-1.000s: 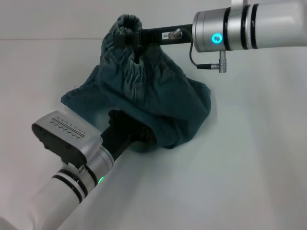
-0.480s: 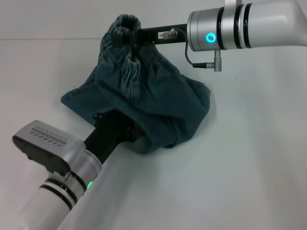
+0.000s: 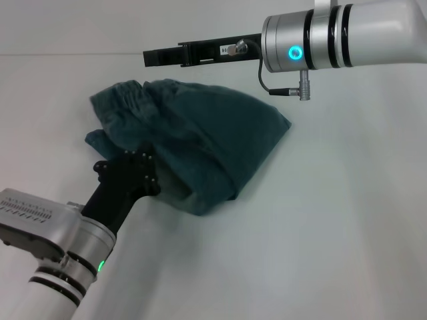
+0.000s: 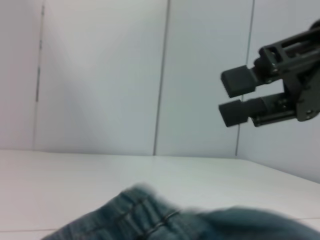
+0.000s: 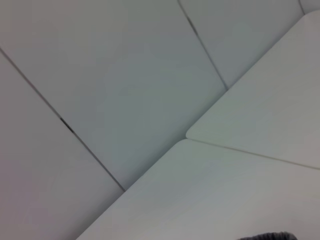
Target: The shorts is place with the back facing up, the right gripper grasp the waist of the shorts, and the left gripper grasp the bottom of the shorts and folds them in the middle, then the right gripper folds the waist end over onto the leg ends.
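Observation:
The dark teal denim shorts [image 3: 200, 140] lie in a folded heap on the white table [image 3: 333, 233], with the gathered elastic waist [image 3: 123, 100] at the heap's far left. My right gripper [image 3: 150, 57] hovers above the waist end, clear of the cloth. In the left wrist view it [image 4: 225, 96] shows open, with nothing between its black fingertips [image 4: 239, 81]. My left gripper [image 3: 127, 165] sits low at the near-left edge of the shorts, against the cloth. The left wrist view looks across the denim [image 4: 165, 222] from close by.
The table runs white and bare to the right and front of the shorts. A pale panelled wall [image 4: 100, 75] stands behind it. A seam [image 5: 240, 150] between table sections shows in the right wrist view.
The right gripper has let go of the waist, and the shorts have dropped from a raised bunch into a flat heap. The left arm has pulled back toward the near left.

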